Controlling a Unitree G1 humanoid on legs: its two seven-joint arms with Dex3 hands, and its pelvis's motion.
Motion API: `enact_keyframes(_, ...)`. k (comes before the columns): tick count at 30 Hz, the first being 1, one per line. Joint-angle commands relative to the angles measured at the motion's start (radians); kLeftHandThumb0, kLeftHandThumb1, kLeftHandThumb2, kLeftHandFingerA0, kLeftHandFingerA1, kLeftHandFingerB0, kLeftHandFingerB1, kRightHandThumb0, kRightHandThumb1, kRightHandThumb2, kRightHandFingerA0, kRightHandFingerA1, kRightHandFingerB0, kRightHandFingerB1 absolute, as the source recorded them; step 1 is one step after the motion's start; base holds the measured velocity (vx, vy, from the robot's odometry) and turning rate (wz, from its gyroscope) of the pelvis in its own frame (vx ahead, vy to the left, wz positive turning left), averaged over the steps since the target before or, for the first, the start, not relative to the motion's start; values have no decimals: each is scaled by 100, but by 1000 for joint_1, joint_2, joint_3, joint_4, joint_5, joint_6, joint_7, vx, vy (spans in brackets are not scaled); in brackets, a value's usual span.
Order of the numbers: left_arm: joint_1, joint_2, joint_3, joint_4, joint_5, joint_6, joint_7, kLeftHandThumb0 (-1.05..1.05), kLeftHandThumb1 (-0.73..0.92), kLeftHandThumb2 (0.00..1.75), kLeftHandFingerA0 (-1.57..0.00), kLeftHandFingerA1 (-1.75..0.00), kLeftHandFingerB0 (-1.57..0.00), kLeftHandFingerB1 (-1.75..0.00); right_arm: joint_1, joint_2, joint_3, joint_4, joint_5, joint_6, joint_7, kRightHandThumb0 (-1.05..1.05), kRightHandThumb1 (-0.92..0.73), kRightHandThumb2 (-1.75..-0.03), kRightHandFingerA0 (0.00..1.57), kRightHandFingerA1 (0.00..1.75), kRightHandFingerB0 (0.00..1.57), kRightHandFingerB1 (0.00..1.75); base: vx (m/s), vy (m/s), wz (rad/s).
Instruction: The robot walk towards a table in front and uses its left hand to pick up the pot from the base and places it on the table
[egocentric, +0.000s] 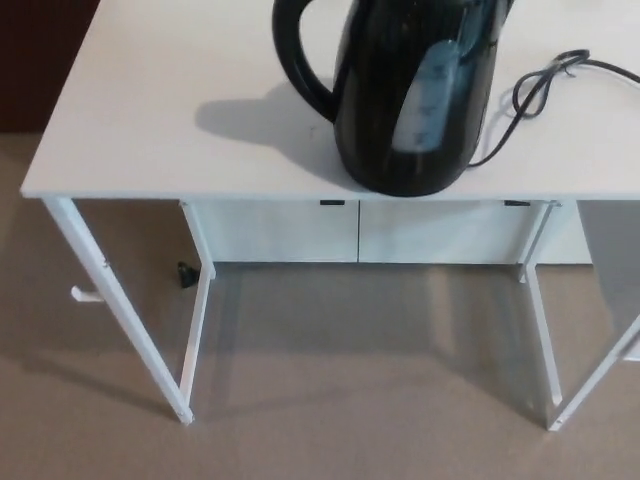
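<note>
On the white table (150, 120) — carpet (350, 400) beneath — stands the black pot (415, 100).

Looks steeply down from the head, set close before the white counter (150, 110), facing across its near edge; takes in front legs (118, 312) and floor (340, 395) below.

The glossy black pot (415, 100) stands upright near the front edge of the white table (150, 120), its looped handle (290, 60) turned left.
</note>
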Motion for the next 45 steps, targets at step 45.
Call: enact_keyframes(45, -12, 26, -3, 84, 22, -105, -5, -17, 50, 54, -42, -40, -32, -34, 2, 4, -5, 6, -4, 4, -8, -55, -45, -79, 79, 60, 53, 51, 168, 11, 5)
